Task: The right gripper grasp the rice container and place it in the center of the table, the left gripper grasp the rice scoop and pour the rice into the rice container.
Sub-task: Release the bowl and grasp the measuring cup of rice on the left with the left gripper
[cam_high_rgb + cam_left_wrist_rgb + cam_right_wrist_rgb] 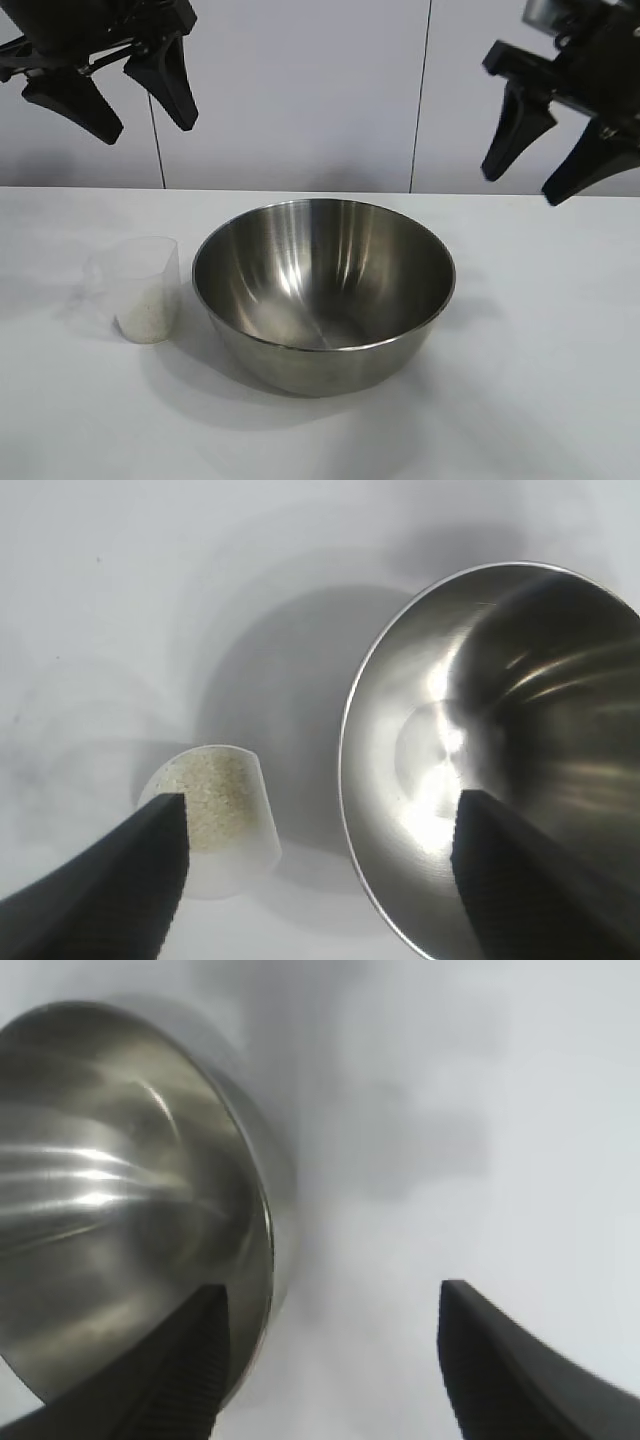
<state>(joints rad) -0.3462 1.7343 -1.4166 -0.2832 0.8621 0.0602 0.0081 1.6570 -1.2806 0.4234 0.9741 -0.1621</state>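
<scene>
The rice container, a wide shiny steel bowl, stands empty near the middle of the white table. To its left stands the rice scoop, a clear plastic cup with rice in its lower part. My left gripper hangs open, high above the scoop, holding nothing. My right gripper hangs open in the air above the table to the right of the bowl, empty. The left wrist view shows the scoop and the bowl below the open fingers. The right wrist view shows the bowl beside one finger.
A pale panelled wall rises behind the table's far edge. Bare tabletop lies in front of and to the right of the bowl.
</scene>
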